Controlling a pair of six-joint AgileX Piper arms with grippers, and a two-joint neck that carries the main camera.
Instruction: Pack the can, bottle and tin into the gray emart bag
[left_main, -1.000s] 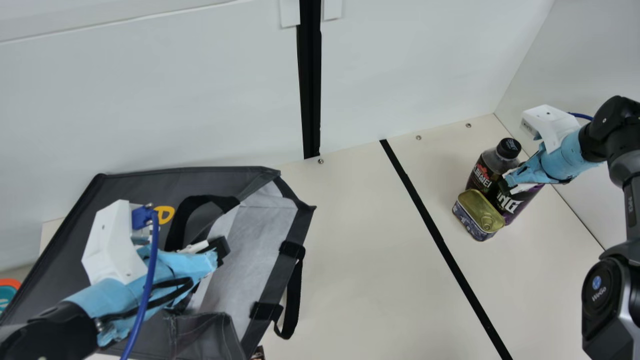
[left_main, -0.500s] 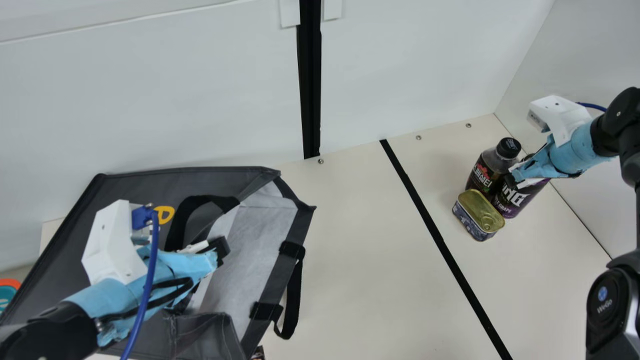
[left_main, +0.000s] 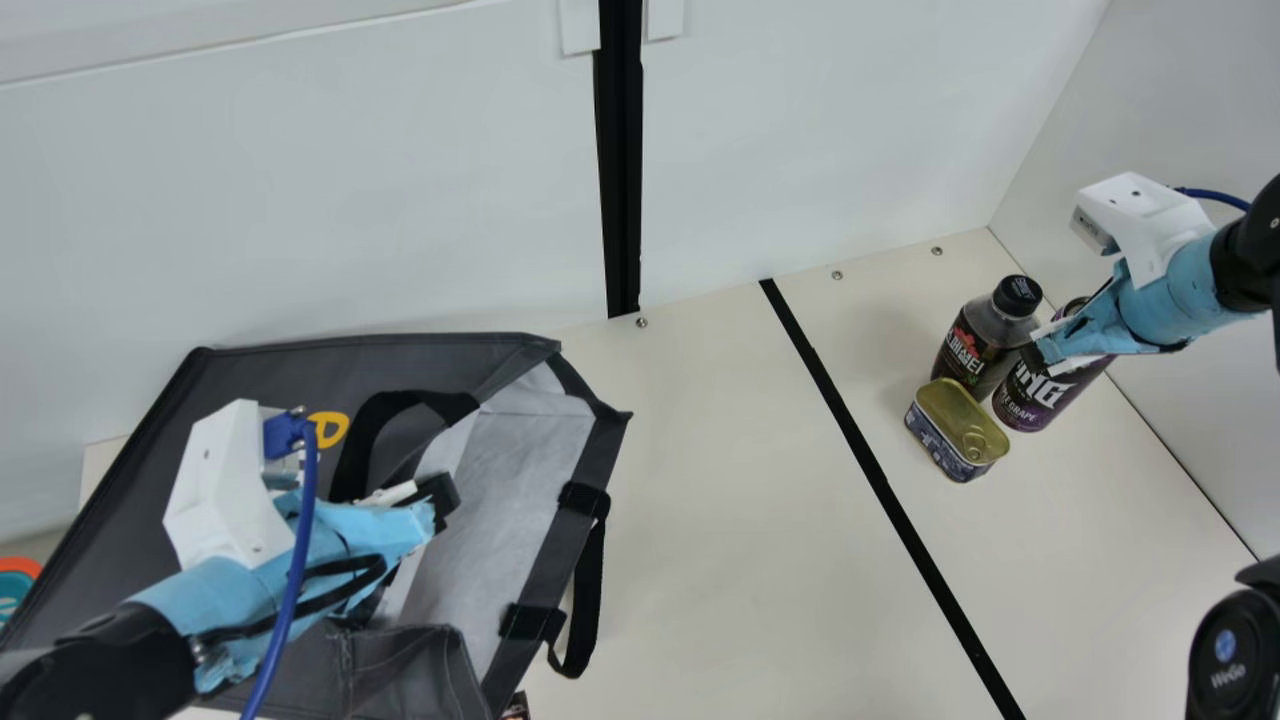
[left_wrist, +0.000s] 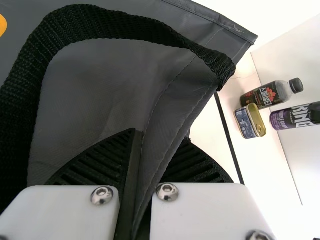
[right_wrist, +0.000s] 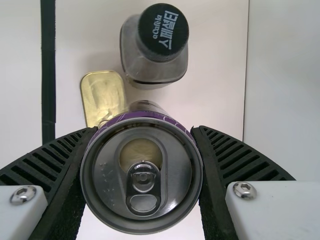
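Note:
The gray bag lies at the left in the main view, its mouth facing right. My left gripper is at its mouth; in the left wrist view this gripper is shut on the bag's fabric edge. At the right, my right gripper holds the purple can around its upper part. From the right wrist, the gripper has the can between both fingers, top towards the camera. The dark bottle stands beside it, with the gold-topped tin in front.
A black tape line crosses the table between bag and items. White walls rise behind and at the right. An orange and teal object shows at the far left edge. The bag's strap hangs over its right side.
My right gripper has moved right and slightly back with the can, which now stands off from the tin. The left arm, bag, bottle and tin have kept still.

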